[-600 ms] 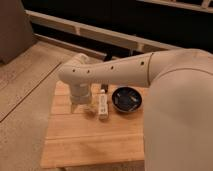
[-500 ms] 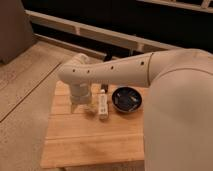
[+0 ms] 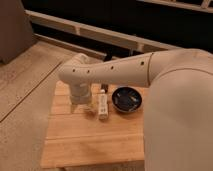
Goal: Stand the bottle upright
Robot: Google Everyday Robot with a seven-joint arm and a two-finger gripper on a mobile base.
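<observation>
The bottle (image 3: pixel 103 106) is a slim whitish one lying flat on the wooden table (image 3: pixel 90 142), its long axis running toward and away from the camera. It rests just left of a dark bowl (image 3: pixel 127 99). My gripper (image 3: pixel 83 108) hangs down from the cream arm, just left of the bottle and well above the table. Its fingers stand apart, open, with nothing between them. The arm hides the table's far edge behind the gripper.
The big cream arm and body (image 3: pixel 175 100) fill the right side and cover the table's right edge. Bare wood stretches across the table's near half. A concrete floor (image 3: pixel 25 100) lies to the left, and a pale railing (image 3: pixel 100 35) runs behind.
</observation>
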